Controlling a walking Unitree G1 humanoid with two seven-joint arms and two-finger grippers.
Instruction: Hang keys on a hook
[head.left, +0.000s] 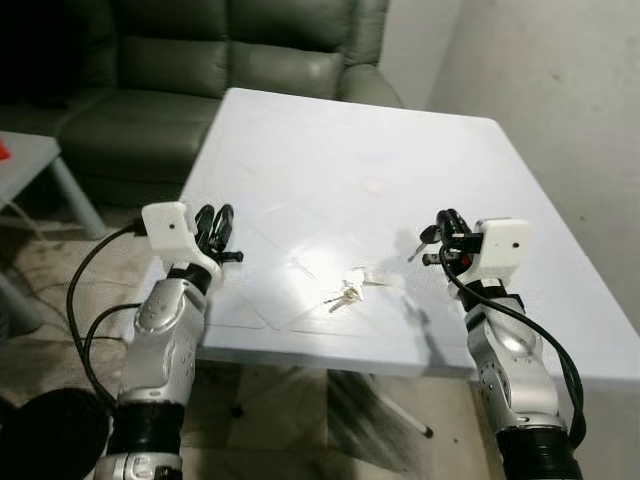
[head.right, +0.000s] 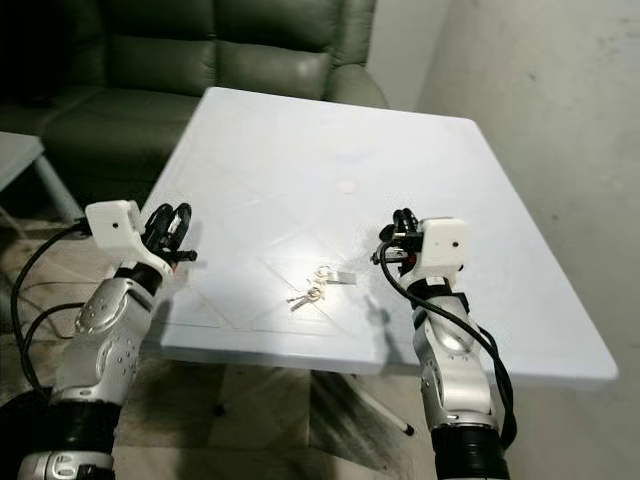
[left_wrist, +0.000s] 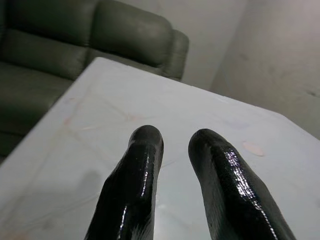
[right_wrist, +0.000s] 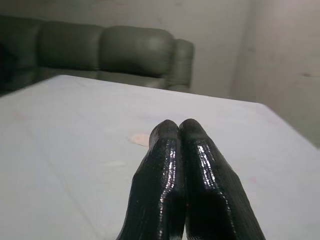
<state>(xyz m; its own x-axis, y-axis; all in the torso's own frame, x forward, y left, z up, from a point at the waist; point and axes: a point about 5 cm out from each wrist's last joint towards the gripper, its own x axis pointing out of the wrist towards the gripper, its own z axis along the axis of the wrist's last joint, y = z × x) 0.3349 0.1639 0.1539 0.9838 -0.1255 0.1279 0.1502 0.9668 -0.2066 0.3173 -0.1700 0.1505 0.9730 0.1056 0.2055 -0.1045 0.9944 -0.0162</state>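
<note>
One key was already picked up; the other small silver metal keys (head.left: 348, 292) lay untouched on the white square table (head.left: 340, 150), at six o'clock. The left gripper (head.left: 215, 230) stood narrowly parted, the right gripper (head.left: 445, 238) closed on a black-headed key, flanking them. Hanging remained.

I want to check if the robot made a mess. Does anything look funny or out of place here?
Nothing is spilled or broken. Some keys lie loose on the white table near its front edge, between the left gripper and right gripper. The table also has a small pinkish spot. No hook can be seen.
</note>
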